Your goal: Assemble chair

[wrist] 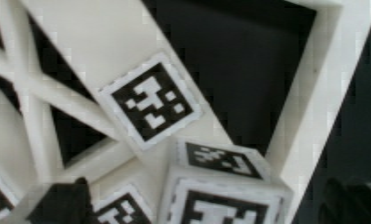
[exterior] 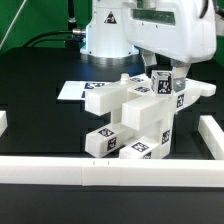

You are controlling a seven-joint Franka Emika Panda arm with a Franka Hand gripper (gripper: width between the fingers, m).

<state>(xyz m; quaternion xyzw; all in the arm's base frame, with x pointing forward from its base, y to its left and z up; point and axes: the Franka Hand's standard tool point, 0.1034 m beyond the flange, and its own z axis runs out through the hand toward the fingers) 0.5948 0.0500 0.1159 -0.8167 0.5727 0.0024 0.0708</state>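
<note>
Front rail: long low white bar (exterior: pixel 110 172) running across the near edge of the black table (exterior: pixel 40 125).
Chair: chunky white body (exterior: pixel 135 115) standing just behind the front rail, about mid-table, with blocks stacked and joined, rising toward the exterior view's right.
Labels: square black-and-white tags on the chair's faces, four on its lowest blocks (exterior: pixel 130 148) and more up top. They are patterns only, with no letters I can read.
Close-up from the wrist: crossed white bars of the frame (wrist: pixel 57 90) carry one big tag. A small cube (wrist: pixel 223 160) below them shows tags on two faces.
Gripper: hangs over the chair's top at the exterior view's right (exterior: pixel 163 82). Its jaws are spread wide, and one dark finger (wrist: pixel 66 200) sits off to the side of the tagged blocks, holding nothing.
Side rails: one short white bar at the exterior view's right (exterior: pixel 212 135) and a stub at its left edge (exterior: pixel 3 122).
Open room: bare black tabletop on the exterior view's left between the chair and the stub. The right side is tighter.
Marker board: flat white sheet (exterior: pixel 68 90) lying behind the chair, partly hidden.
Robot base: white column (exterior: pixel 105 35) at the back, with a small triangle sign too small to read.
</note>
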